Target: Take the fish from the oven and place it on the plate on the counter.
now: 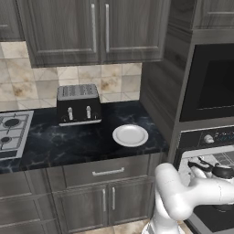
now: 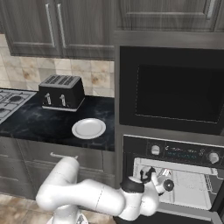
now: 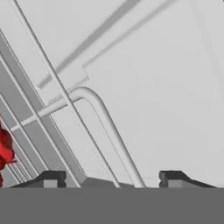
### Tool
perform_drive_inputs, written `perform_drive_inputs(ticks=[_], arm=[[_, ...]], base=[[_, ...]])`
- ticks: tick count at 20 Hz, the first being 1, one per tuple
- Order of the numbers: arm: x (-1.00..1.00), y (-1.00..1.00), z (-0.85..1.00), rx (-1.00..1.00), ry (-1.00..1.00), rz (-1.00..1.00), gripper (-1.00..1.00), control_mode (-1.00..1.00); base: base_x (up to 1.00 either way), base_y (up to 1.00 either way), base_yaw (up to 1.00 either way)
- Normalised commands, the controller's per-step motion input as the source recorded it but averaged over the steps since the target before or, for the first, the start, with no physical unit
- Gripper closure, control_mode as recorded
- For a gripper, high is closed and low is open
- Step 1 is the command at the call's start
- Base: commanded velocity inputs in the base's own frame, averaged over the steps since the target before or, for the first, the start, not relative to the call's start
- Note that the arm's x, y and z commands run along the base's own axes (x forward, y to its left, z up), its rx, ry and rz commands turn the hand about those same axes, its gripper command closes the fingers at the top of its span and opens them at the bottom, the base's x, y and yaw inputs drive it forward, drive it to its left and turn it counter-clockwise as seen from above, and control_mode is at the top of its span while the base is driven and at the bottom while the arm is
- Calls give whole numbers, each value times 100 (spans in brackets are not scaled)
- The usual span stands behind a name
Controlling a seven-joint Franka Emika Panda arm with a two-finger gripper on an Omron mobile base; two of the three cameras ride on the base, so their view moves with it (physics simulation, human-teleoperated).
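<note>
The fish [image 3: 5, 151] is a small red piece at the left edge of the hand view, lying on the pale grey rack [image 3: 100, 113] of the oven [image 2: 175, 151]. My gripper [image 3: 112, 179] is inside the oven cavity, low over the rack. Its fingertips [image 3: 50, 178] stand wide apart, open, with just a rack wire between them. The fish lies to the left of the left fingertip, outside the jaws. My hand [image 2: 153, 175] reaches into the oven opening below the knobbed strip. The round white plate [image 1: 130, 135] [image 2: 89, 128] sits bare on the black counter [image 1: 68, 141], left of the oven.
A black toaster [image 1: 78, 104] [image 2: 60, 92] stands at the back of the counter. A steel gas hob [image 1: 11, 130] lies at the far left. A black glass-fronted unit [image 2: 175, 89] sits above the oven. The lowered oven door [image 2: 175, 216] juts out under my arm.
</note>
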Motion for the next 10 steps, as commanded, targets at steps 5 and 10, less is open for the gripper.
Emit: perform_drive_inputs(ticks=[5, 10], arm=[[-92, 61, -100, 24, 11, 24, 100, -100], [-100, 63, -100, 46, 19, 26, 100, -100]], base=[[0, 0, 0], [0, 0, 0]])
